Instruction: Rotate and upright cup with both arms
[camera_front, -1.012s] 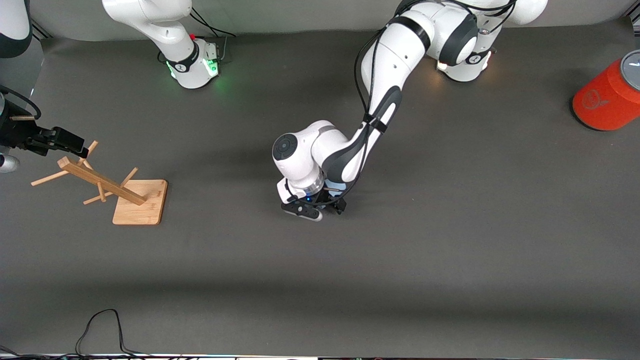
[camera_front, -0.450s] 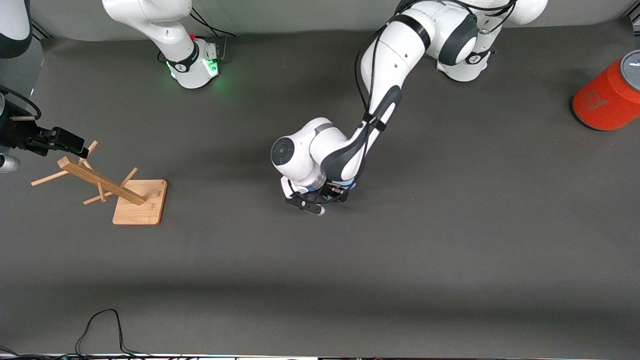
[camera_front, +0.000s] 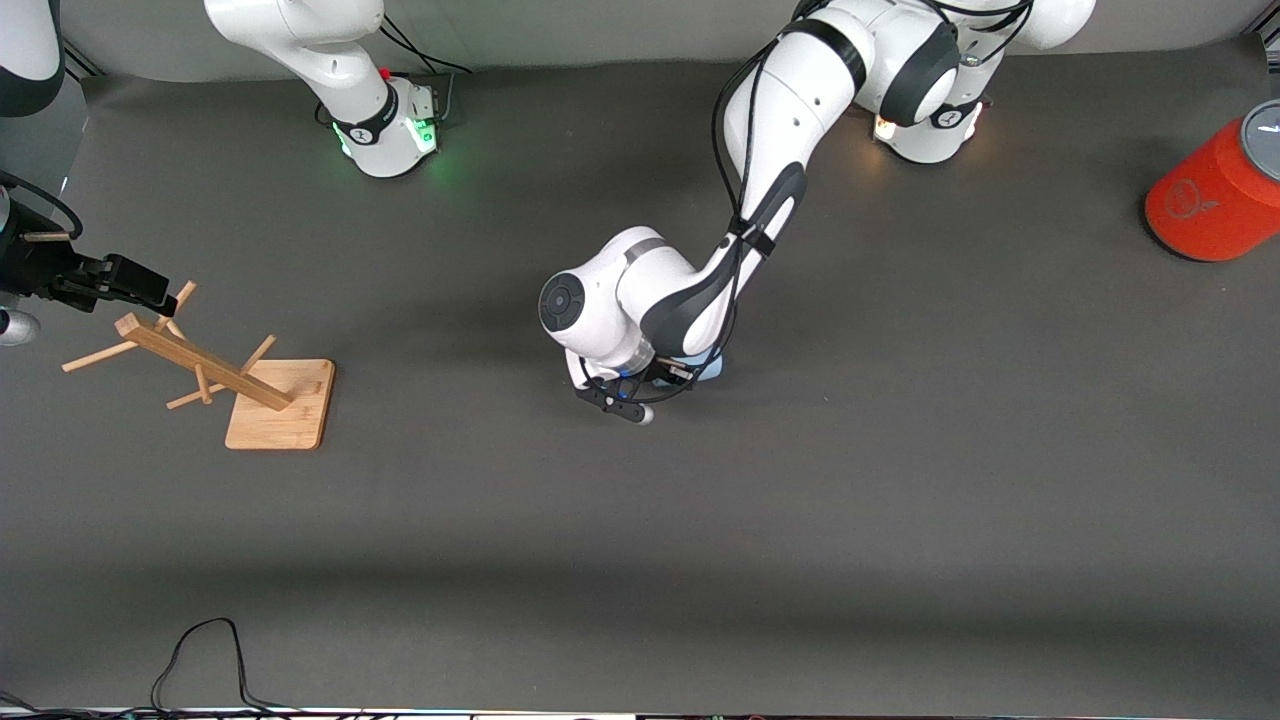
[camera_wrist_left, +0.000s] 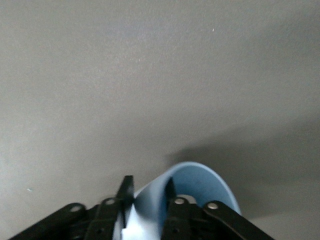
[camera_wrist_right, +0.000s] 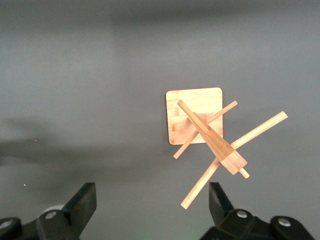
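A dark grey matte table (camera_front: 900, 520) fills the view, evenly lit, with soft shadow bands across it. Along its top edge runs a pale grey wall strip (camera_front: 600, 40). A black cable (camera_front: 200, 650) loops at the bottom edge.

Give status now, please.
Left claw closing on cup wall at mid-table. Right claw open, waiting above rack. Nothing in the way.

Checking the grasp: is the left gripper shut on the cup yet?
Not yet, still closing: in the left wrist view the left gripper has one finger either side of the pale-blue cup's wall.
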